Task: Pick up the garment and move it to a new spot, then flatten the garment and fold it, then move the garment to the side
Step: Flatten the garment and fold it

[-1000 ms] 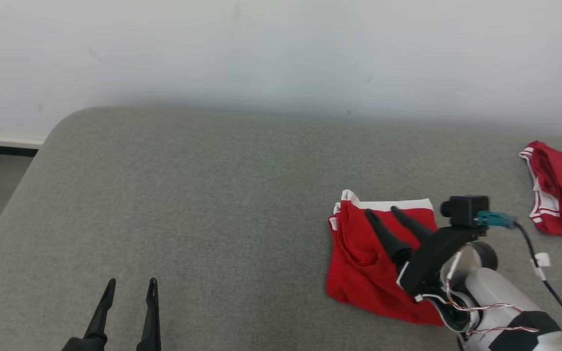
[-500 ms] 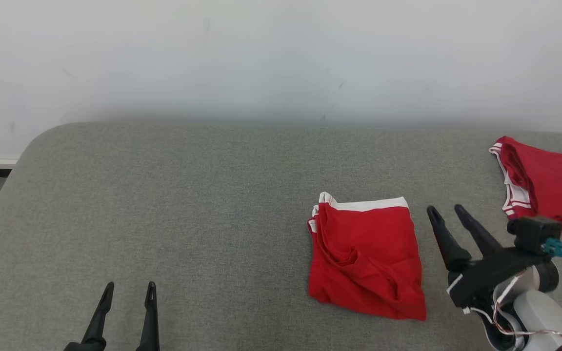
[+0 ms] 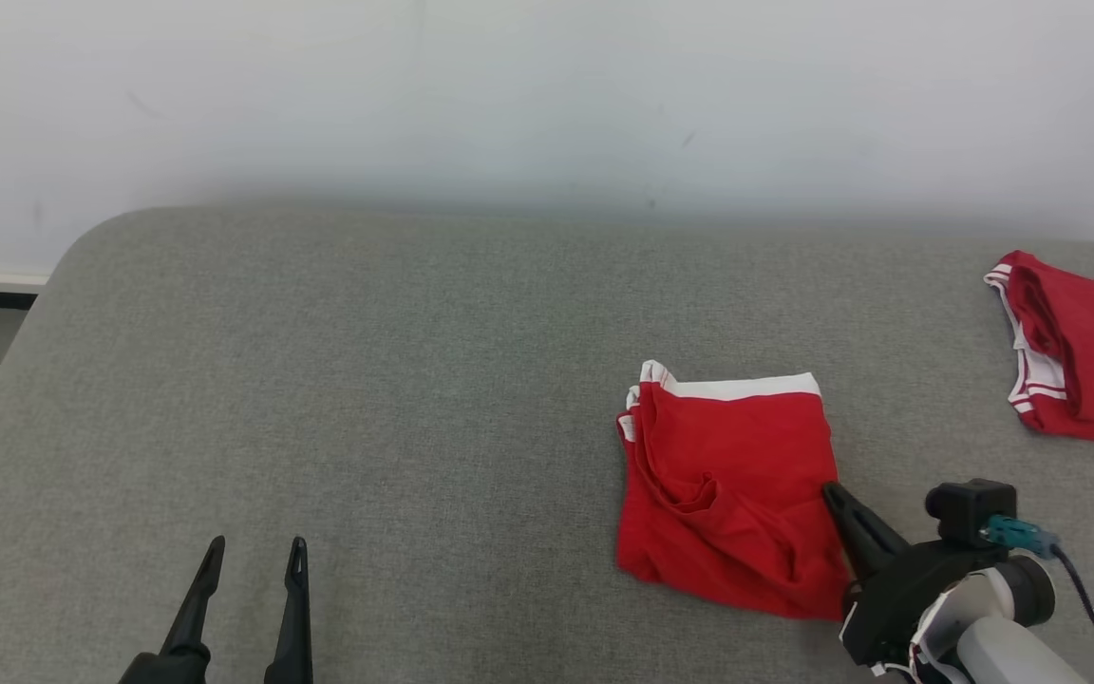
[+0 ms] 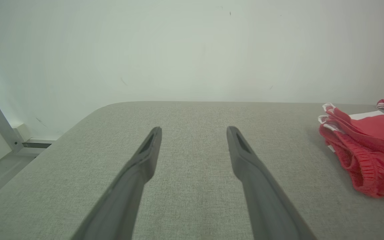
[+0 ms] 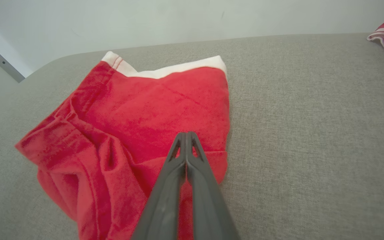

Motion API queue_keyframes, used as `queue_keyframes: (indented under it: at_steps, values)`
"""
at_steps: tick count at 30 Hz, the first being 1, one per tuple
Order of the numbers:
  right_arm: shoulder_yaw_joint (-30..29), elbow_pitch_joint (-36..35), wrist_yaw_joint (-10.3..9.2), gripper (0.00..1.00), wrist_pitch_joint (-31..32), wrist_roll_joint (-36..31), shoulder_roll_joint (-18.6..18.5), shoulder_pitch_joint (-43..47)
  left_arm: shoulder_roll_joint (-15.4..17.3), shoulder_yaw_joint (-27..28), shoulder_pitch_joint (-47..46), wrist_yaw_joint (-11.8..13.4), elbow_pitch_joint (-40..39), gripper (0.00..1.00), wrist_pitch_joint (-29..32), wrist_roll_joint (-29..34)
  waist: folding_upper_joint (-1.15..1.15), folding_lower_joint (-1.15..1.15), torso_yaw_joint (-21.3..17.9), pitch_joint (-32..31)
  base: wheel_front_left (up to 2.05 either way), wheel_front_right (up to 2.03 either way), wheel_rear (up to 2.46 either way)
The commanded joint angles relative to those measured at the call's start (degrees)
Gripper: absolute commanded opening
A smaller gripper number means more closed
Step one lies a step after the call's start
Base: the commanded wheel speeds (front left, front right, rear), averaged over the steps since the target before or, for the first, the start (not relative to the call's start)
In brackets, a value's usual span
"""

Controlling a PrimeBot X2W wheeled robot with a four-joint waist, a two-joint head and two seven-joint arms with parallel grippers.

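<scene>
Position: garment (image 3: 727, 484), red shorts with white leg hems, folded to a rough square. It lies on the grey table (image 3: 414, 380), right of centre in the head view. An other red piece (image 3: 1079, 361) sits at the far right edge, well apart.

State, right tool (image 3: 832, 494): fingers pressed together, tip at the garment's lower right edge. The wrist view shows no cloth between them, so I cannot say it holds anything.

State, left tool (image 3: 256, 549): fingers wide, nothing between them. It is at lower left, well apart from the garment.

Handling (judged): light, soft, limp knit; neither fragile nor slippery. The layers will likely slide, and the fold will open if it is lifted by one ply. Best hold is a pinch through all layers at a waistband corner, where the elastic gives some body. The bunched left side will probably sag.
</scene>
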Motion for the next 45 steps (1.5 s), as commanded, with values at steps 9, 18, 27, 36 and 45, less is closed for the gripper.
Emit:
queue_keyframes:
  at_steps: [9, 18, 27, 36, 45]
  values:
    - [9.9, 5.0, -0.17, 0.00, -2.9, 2.3, 0.6, -3.5, 0.8, -0.5, -1.7, 0.1, 1.0, 1.00, -0.2, -0.7, 0.00, 0.00, 3.0, 0.7, 0.00, 0.00, 0.00]
    - [19.4, 4.6, -0.17, 0.00, -6.7, 7.1, 2.5, -4.5, 0.7, -0.4, -1.0, 0.1, 1.0, 1.00, -0.2, -0.8, 0.00, 0.00, 4.3, 0.5, 0.00, 0.00, 0.00]
    - [24.7, 5.5, -0.17, 0.00, -8.9, 8.7, 6.5, -5.6, 0.4, -0.7, -1.5, 0.1, 1.0, 1.00, -0.2, -0.5, 0.00, 0.00, 4.2, 0.5, 0.00, 0.00, 0.00]
    - [14.9, -2.3, -0.17, 0.00, -9.0, 4.7, 5.0, -3.6, 0.5, 0.1, 0.0, 0.1, 0.9, 1.00, -0.2, -0.1, 0.00, 0.00, 1.9, -1.4, 0.00, 0.00, 0.00]
    - [-1.2, -12.1, -0.17, 0.00, -9.0, -2.8, 4.0, 5.1, 0.9, 1.7, 1.5, 0.1, 0.7, 1.00, -0.2, -0.3, 0.00, 0.00, -2.4, -3.3, 0.00, 0.00, 0.00]
